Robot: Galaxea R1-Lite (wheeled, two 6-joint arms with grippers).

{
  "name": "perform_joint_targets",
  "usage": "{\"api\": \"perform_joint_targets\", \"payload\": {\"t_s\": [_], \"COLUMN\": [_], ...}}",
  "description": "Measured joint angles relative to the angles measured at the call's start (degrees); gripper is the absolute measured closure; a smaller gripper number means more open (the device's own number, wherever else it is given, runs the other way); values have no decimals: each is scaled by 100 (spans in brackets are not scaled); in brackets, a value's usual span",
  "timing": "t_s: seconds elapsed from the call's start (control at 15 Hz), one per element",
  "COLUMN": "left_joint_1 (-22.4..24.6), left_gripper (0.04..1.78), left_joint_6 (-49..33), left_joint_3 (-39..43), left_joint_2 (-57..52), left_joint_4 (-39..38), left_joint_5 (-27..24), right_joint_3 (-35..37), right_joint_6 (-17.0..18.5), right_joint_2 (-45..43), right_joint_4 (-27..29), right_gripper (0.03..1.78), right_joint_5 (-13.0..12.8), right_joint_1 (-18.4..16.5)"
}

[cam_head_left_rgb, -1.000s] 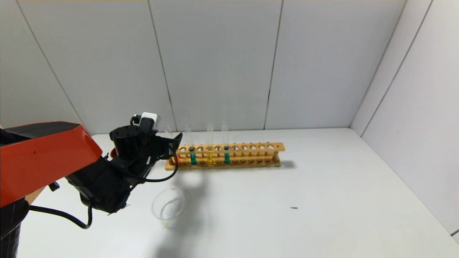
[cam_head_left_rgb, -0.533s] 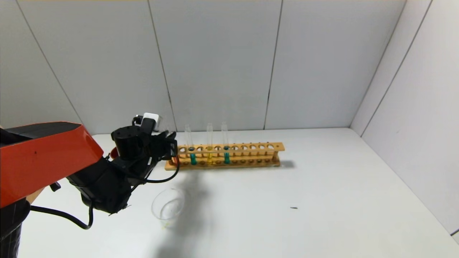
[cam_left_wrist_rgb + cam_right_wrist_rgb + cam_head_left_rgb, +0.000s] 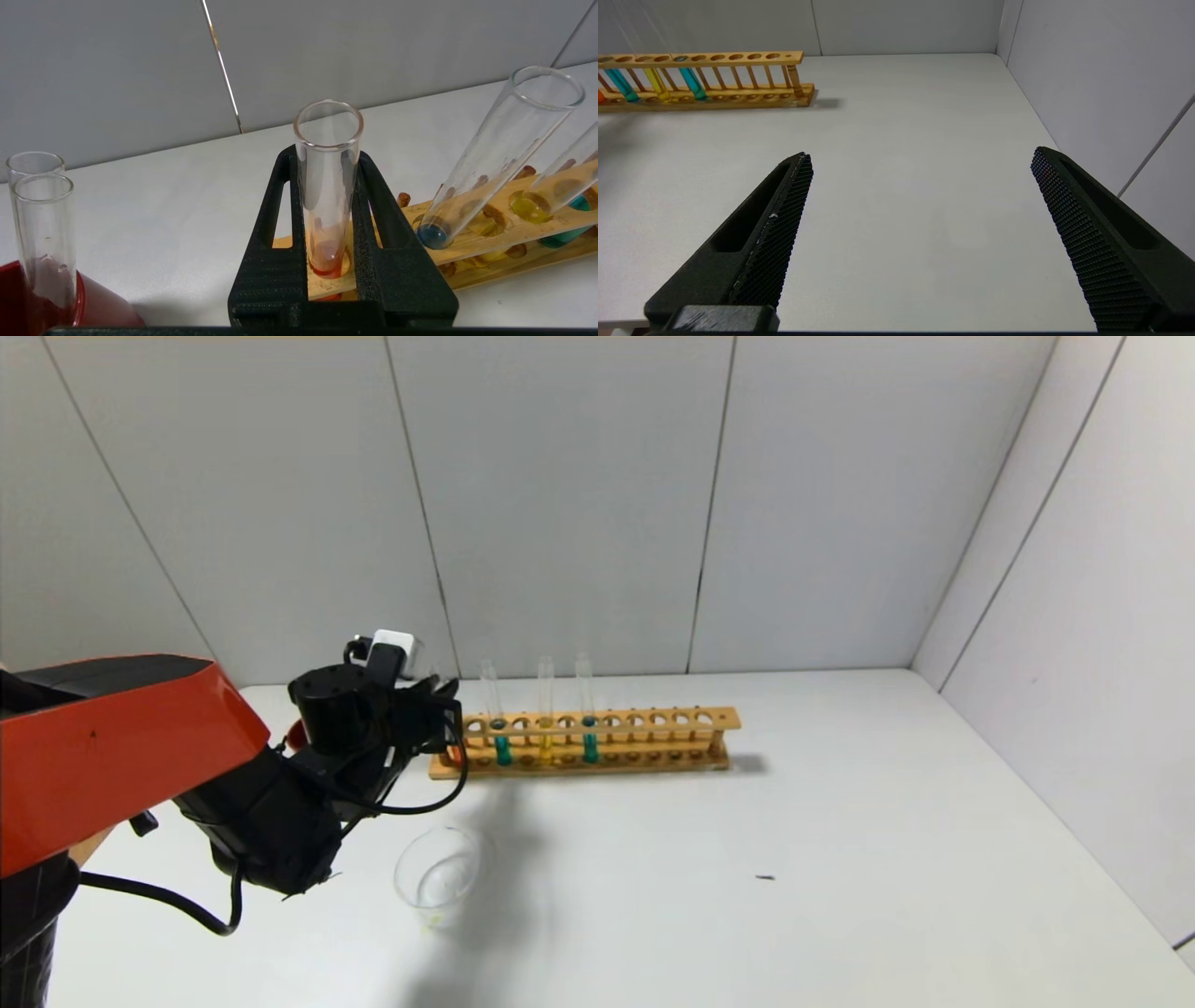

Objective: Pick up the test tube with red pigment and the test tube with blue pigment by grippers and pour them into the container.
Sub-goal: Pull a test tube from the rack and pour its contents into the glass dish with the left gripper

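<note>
The test tube with red pigment (image 3: 328, 186) stands upright in the end hole of the wooden rack (image 3: 476, 242). My left gripper (image 3: 327, 156) is shut on it, one finger (image 3: 287, 196) pressed against each side of the glass. In the head view this gripper (image 3: 439, 714) hides most of that tube. Two test tubes with blue pigment (image 3: 502, 747) (image 3: 590, 747) stand in the rack; the nearer one also shows in the left wrist view (image 3: 495, 154). The clear glass container (image 3: 439, 877) sits on the table in front of the rack's left end. My right gripper (image 3: 920, 158) is open and empty above bare table.
A yellow-liquid tube (image 3: 546, 747) stands between the two blue ones. A dark red cup (image 3: 98, 303) holding two clear tubes (image 3: 42, 224) stands left of the rack. The rack (image 3: 597, 742) lies along the back of the white table, with grey walls behind and at the right.
The left gripper's fingers have closed around the red tube at the rack's left end. Since half a second ago nothing has visibly moved.
</note>
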Motion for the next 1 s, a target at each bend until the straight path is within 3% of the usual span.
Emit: {"api": "perform_joint_targets", "payload": {"t_s": [1.0], "left_joint_1": [0], "left_gripper": [150], "left_joint_6": [50], "left_joint_3": [-52], "left_joint_2": [-539], "left_joint_4": [312], "left_joint_5": [127], "right_joint_3": [0], "right_joint_6": [0], "right_joint_2": [0], "right_joint_4": [0], "right_gripper": [10], "right_joint_5": [0], "right_joint_1": [0]}}
